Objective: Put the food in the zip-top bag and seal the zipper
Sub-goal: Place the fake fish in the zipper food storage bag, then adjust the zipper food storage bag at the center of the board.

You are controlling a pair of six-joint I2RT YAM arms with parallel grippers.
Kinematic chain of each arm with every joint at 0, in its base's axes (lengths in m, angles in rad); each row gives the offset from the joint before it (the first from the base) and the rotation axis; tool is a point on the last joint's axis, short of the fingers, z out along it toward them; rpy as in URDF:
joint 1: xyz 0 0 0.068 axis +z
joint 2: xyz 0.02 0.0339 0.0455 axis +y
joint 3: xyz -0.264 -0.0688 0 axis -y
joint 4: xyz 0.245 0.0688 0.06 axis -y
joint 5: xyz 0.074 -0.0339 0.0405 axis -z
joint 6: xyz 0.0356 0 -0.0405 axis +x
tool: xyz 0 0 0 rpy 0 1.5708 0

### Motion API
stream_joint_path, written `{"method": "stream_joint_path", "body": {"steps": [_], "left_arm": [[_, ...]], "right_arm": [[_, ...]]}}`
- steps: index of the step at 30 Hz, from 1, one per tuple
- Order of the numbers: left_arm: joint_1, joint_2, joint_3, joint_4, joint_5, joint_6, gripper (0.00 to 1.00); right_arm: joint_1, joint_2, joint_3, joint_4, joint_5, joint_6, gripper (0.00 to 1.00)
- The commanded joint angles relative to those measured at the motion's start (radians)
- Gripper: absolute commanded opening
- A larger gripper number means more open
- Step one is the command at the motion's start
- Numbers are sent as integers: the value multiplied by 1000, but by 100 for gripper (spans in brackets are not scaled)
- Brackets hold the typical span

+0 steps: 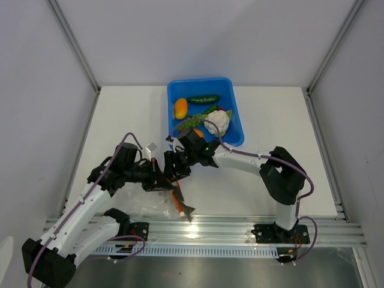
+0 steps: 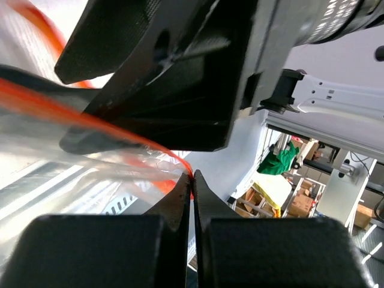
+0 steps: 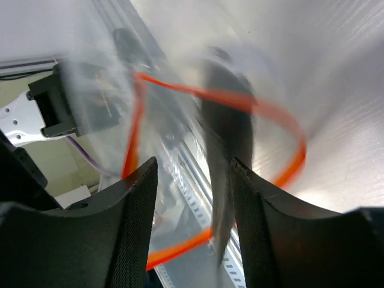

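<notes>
While agape, zipper (image 3: 134, 123) at table (image 1: 240, 207) edge

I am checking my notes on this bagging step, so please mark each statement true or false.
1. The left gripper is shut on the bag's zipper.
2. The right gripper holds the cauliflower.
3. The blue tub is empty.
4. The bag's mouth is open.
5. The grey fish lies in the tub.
1. True. The left gripper pinches the zipper.
2. False. The right gripper is open and holds nothing; the cauliflower lies in the blue tub.
3. False. It holds the cauliflower, the orange-yellow pepper and green pieces.
4. True. The zipper of the zip-top bag forms an open loop in the right wrist view.
5. False. The grey fish is at the bag's mouth.
</notes>
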Motion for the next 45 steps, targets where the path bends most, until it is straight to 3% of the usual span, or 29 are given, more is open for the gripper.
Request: {"method": "stream_joint_path", "body": {"steps": [1,12,16,25,33,45], "left_arm": [[-8,-6,10,47,48,-25,1],[-7,51,23,94,69,-22,1],[-7,66,25,108,84,-19,0],[-7,75,40,105,103,-20,1],[-7,86,45,95,117,-17,1],[-7,59,31,84,112,-31,1]], "right_arm": [[9,-69,-21,-14,14,-44,55],[-46,-323,-63,-347,160,-202,56],[-103,-372,-155,-387,103,-217,53],[-114,-272,-288,-157,28,-292,51],[-109,-99,-232,-36,7,-337,52],[-34,-33,-225,188,146,-317,42]]}}
